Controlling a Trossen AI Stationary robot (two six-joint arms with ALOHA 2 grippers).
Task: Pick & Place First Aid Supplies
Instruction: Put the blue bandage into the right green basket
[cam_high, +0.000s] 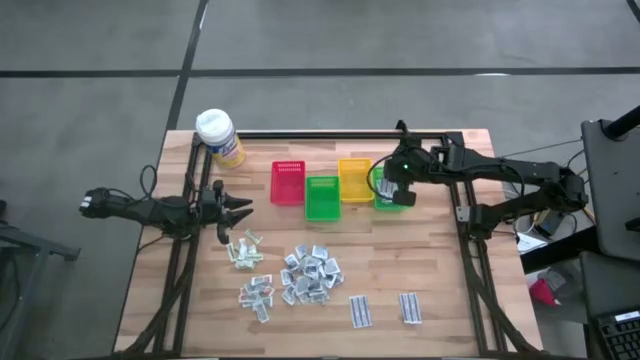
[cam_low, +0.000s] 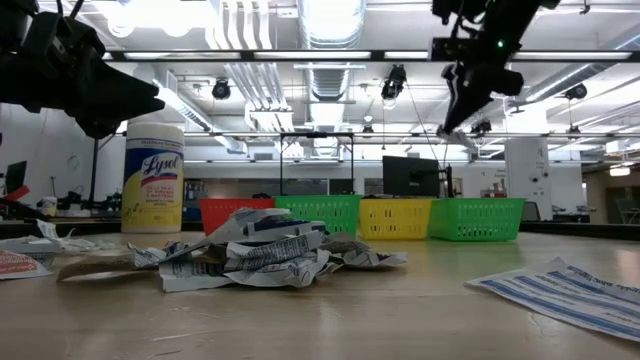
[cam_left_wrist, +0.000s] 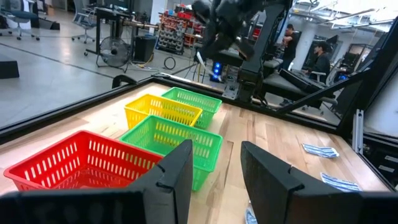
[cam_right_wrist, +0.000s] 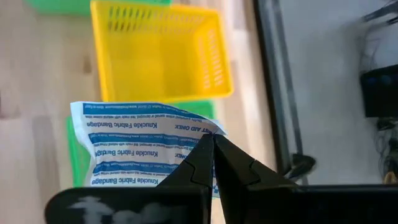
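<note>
Right gripper (cam_right_wrist: 212, 149): jaws clenched on one blue-striped knuckle bandage packet (cam_right_wrist: 137, 152), held above the far green bin (cam_high: 388, 190) beside the yellow bin (cam_right_wrist: 158, 50). Left gripper (cam_high: 235, 211): jaws apart, holding nothing, near the table's left side just above the pale sachets (cam_high: 245, 249). Remaining supplies: crinkly wrapper heap (cam_high: 310, 275) mid-table and striped strips (cam_high: 360, 310) toward the near edge.

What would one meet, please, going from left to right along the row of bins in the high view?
Red bin → green bin → yellow bin → second green bin, under the right tool, which pinches a bandage packet.
</note>
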